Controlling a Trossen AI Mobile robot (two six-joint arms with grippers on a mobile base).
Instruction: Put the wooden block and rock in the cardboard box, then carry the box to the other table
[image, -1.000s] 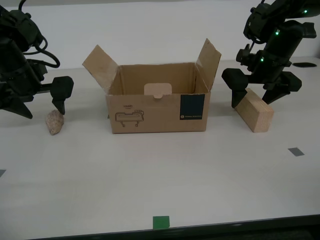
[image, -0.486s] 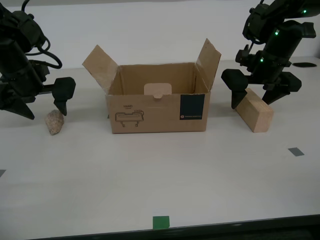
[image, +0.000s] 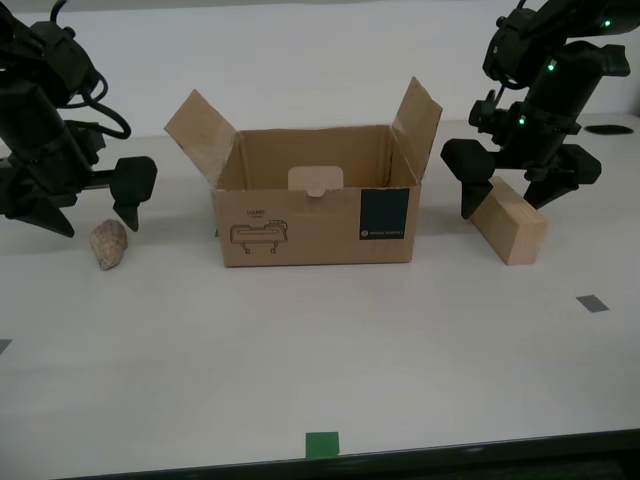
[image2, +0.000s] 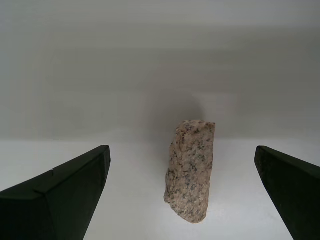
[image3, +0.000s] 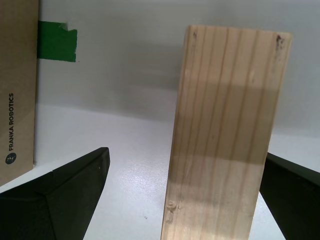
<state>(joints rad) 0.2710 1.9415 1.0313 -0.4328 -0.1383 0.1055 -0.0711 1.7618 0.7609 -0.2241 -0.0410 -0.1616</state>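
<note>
Item 1, the desk (image: 330, 360): pale top, a green tape square at its near edge, grey tape squares toward the near corners on either side.

Item 2, the rock (image: 109, 244): lies on the desk toward its edge at the exterior view's left, well apart from the box. In the second wrist view the rock (image2: 191, 170) sits between the jaws and ahead of them, somewhat nearer one jaw, its long axis running away from the camera, roughly in line with our reach and across the jaws' closing line. Our second gripper (image: 75, 205) hangs just above and behind it, jaws spread wide, holding nothing, not touching. We judge the coming move a short drop forward and down (the narrow width of the stone faces the jaws, which suits a pinch).

Item 3, the cardboard box (image: 316, 205): mid-desk, open, side flaps raised, nothing of the task seen in it.

Item 4, the wooden block (image: 511, 227): on the desk toward its edge at the exterior view's right, near the box. The wooden block (image3: 225, 135) points its long axis away from the camera, tilted slightly. Our first gripper (image: 520, 190) straddles its far end, jaws open to either side, one very close to the wood; we cannot tell whether it touches. Nothing gripped yet.

Each arm is the nearer to its own piece.
</note>
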